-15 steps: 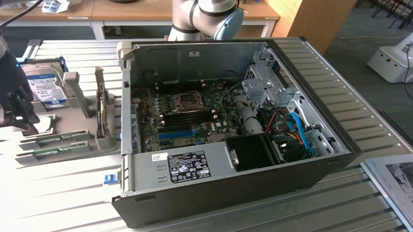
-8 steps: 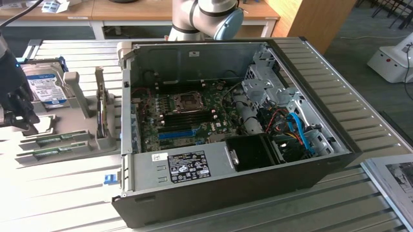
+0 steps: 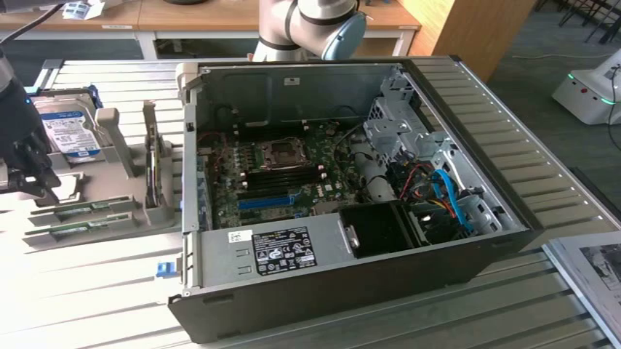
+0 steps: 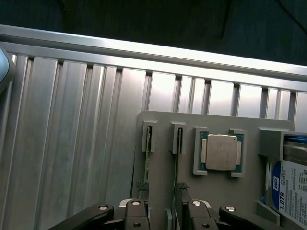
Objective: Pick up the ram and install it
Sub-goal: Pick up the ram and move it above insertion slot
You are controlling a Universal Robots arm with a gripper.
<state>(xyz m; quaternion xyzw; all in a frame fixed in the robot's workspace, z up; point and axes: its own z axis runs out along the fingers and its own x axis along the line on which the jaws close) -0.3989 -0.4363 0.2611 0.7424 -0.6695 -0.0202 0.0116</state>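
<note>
Exterior view: set high and off the table (image 3: 543, 145), facing down at a slant. Mid-range, it takes in the whole open computer case (image 3: 339, 276) and the grey holder (image 3: 97, 185) at the exterior view's left.
Wrist view: mounted on the arm, facing straight down past the gripper (image 4: 165, 213), close over the grey holder.
Shared ground: grey holder, hard drive (image 3: 66, 131), slatted table.
</note>
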